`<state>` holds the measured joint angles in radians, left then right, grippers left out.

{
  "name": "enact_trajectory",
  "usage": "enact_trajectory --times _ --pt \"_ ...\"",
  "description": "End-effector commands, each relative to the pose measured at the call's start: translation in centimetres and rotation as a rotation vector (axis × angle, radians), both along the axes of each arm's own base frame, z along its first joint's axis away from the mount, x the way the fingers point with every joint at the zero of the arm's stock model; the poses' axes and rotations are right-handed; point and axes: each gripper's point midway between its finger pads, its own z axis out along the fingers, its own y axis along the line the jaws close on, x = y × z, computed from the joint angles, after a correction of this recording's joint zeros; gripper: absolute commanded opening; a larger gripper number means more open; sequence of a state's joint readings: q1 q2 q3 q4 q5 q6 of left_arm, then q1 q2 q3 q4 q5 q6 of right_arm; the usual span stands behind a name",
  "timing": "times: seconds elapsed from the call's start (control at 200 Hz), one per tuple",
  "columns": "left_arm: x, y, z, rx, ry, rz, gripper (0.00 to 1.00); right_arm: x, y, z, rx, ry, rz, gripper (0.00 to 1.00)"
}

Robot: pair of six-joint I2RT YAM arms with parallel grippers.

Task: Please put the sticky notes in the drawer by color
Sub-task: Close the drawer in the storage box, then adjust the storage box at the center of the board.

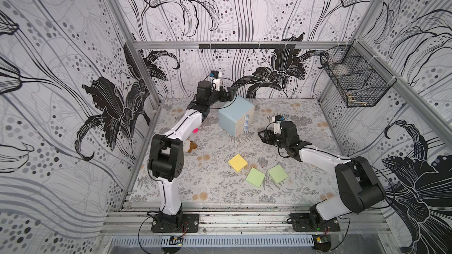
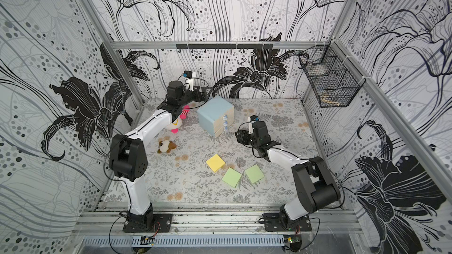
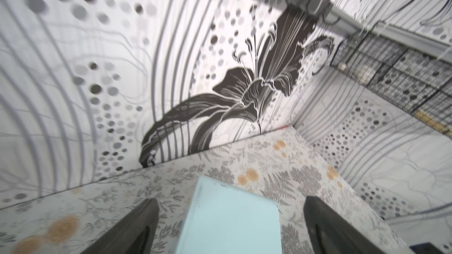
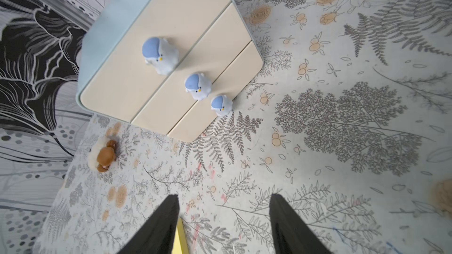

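drawer (image 1: 236,116): pale-blue chest, far middle of desk (image 1: 305,123), set at angle, three cream fronts all shut
yellow pad (image 1: 237,162), green pad (image 1: 255,177), second green pad (image 1: 277,173): flat, clustered mid-desk toward near edge, apart from chest
left gripper (image 3: 230,199): jaws spread wide, empty, above chest's top
right gripper (image 4: 225,196): jaws parted, empty, facing drawer fronts

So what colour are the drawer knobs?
Knobs: blue caps on pale whitish bodies, clearest in right wrist view.
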<state>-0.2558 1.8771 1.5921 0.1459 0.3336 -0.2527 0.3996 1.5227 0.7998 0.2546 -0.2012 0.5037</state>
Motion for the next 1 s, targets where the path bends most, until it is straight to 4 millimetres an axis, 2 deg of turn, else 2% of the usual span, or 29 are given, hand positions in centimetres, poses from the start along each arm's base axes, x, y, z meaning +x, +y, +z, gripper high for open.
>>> enact_trajectory --times 0.0,0.115,0.205,0.35,0.416,0.431,0.466,0.651,0.996 --pt "-2.3 2.3 1.9 -0.069 -0.079 0.162 0.97 -0.2 0.7 1.3 -0.01 -0.058 0.022 0.7" --pt "-6.1 3.5 -0.3 -0.114 -0.032 0.23 0.97 0.1 2.4 1.5 0.003 -0.064 0.056 0.72" --pt "-9.4 4.2 -2.7 -0.13 0.006 0.275 0.97 0.5 3.9 1.5 0.009 -0.067 0.081 0.7" --pt "-14.0 5.6 -5.7 -0.151 0.049 0.338 0.97 1.1 6.3 1.6 0.033 -0.065 0.124 0.56" --pt "-15.7 6.4 -6.6 -0.175 0.06 0.356 0.97 1.6 7.2 2.4 0.044 -0.08 0.137 0.49" --pt "-16.0 6.6 -6.7 -0.177 0.062 0.36 0.97 1.7 7.4 1.5 0.036 -0.062 0.142 0.47" --pt "-16.6 7.0 -7.3 -0.177 0.073 0.371 0.97 2.0 7.9 1.5 0.039 -0.063 0.149 0.44" --pt "-18.3 8.2 -9.6 -0.143 0.118 0.402 0.97 3.4 10.5 1.4 0.053 -0.056 0.197 0.31" --pt "-18.3 8.0 -11.4 -0.144 0.166 0.4 0.97 6.4 15.3 1.2 0.076 -0.062 0.26 0.22"
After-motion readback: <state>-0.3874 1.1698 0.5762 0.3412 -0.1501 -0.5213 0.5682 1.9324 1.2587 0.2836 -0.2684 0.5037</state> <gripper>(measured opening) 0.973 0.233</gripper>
